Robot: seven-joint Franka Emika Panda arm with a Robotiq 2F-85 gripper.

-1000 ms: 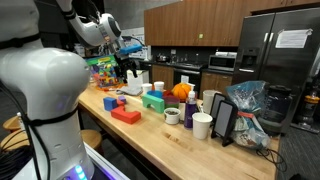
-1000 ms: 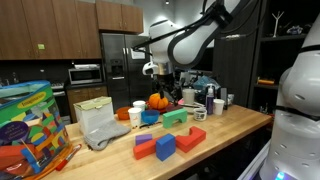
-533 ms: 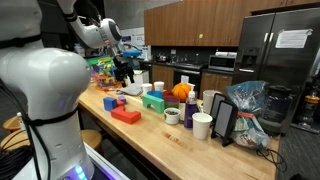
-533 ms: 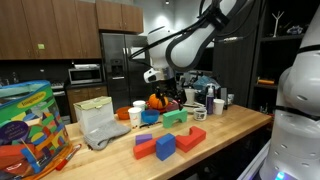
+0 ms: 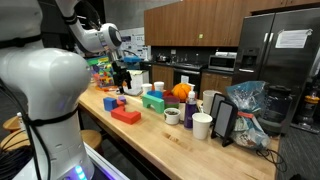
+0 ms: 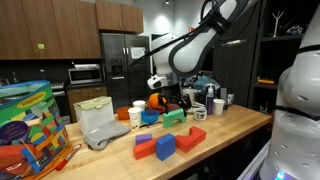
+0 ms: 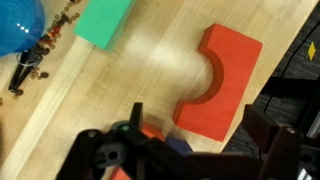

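My gripper (image 7: 196, 116) is open and holds nothing; its two dark fingers frame the near end of a red block with a half-round notch (image 7: 222, 75) lying flat on the wooden table (image 7: 150, 70). A blue block (image 7: 180, 147) and a bit of orange show just under the gripper body. A green block (image 7: 105, 22) lies farther off. In both exterior views the gripper (image 5: 122, 74) (image 6: 167, 98) hangs above the table, over the blocks: red (image 5: 125, 115), blue (image 5: 108, 102) and green (image 5: 153, 101).
The table edge (image 7: 285, 60) runs close beside the red block. A blue bowl (image 7: 15, 25) sits past the green block. An orange pumpkin (image 5: 180, 92), cups (image 5: 202, 125), a tablet stand (image 5: 224, 120), a white bag (image 6: 100, 125) and a colourful box (image 6: 25, 125) crowd the table.
The arm has come down, bringing the open gripper lower over the blocks. Nothing on the table has moved.
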